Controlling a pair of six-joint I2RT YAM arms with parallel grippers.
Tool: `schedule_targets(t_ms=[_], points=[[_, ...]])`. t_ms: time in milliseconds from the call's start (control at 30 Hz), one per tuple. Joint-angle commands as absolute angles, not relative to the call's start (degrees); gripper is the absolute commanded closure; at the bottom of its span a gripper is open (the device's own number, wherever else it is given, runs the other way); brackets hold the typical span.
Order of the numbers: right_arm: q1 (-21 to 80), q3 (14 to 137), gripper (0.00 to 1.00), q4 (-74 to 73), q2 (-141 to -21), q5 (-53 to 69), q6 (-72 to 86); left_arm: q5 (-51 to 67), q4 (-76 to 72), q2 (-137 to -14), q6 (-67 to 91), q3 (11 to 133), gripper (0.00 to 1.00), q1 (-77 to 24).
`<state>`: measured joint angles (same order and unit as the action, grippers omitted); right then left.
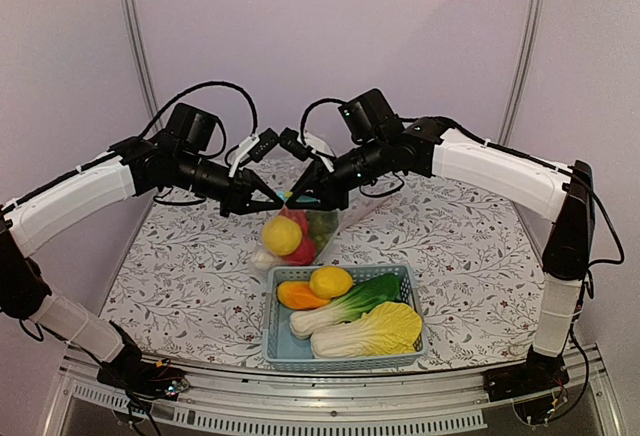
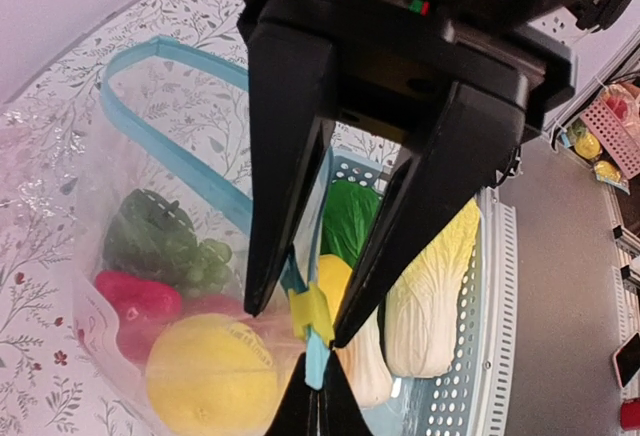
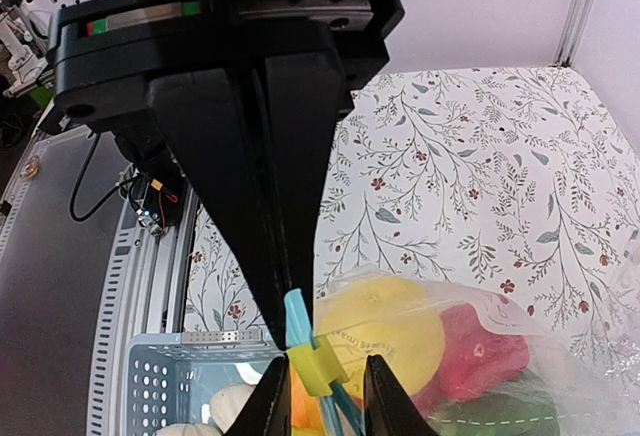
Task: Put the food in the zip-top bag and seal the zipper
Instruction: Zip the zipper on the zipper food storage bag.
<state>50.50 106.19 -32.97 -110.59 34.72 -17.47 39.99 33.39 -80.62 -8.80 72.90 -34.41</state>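
- Both arms meet high over the floral-print table, tips nose to nose at the top of the large clear crinkly zip-top bag, which hangs under them just behind the light-blue slatted basket.
- The left gripper has its jaws pressed together, pinching the thin teal-blue zipper strip at its very end.
- The right gripper is narrow, with its tips straddling the small yellow slider tab. I can't tell whether they actually squeeze it.
- Here is the relation that matters. From the slider, the teal strip runs off as an open loop, away from the basket and toward the far side of the table, so the mouth gapes along that line.
- Since the right gripper sits on the slider, the pull looks like its job, straight along the strip while the left anchors the end.
- In the bag are a glossy yellow lemon, a red round fruit and something green.
- In the basket are a second lemon, an orange piece, a green-leafed white stalk and a pale cabbage. The loading looks only part done.
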Motion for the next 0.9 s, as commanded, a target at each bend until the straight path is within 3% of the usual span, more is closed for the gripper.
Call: schedule_targets(t_ms=[0,400,867], points=[[50.5,107.6,0.79,-33.5,-111.0,37.3,-15.5,41.5,32.4,-80.5,-10.8,74.5,1.00,-34.8],[50.5,108.7,0.82,-33.4,-110.6,42.6,-13.7,40.0,32.7,-80.4,-11.2,74.4,1.00,-35.1],[50.5,108.9,0.99,-34.7,-111.2,37.5,-13.1,35.3,31.3,-78.9,-10.6,73.7,1.00,-35.2]])
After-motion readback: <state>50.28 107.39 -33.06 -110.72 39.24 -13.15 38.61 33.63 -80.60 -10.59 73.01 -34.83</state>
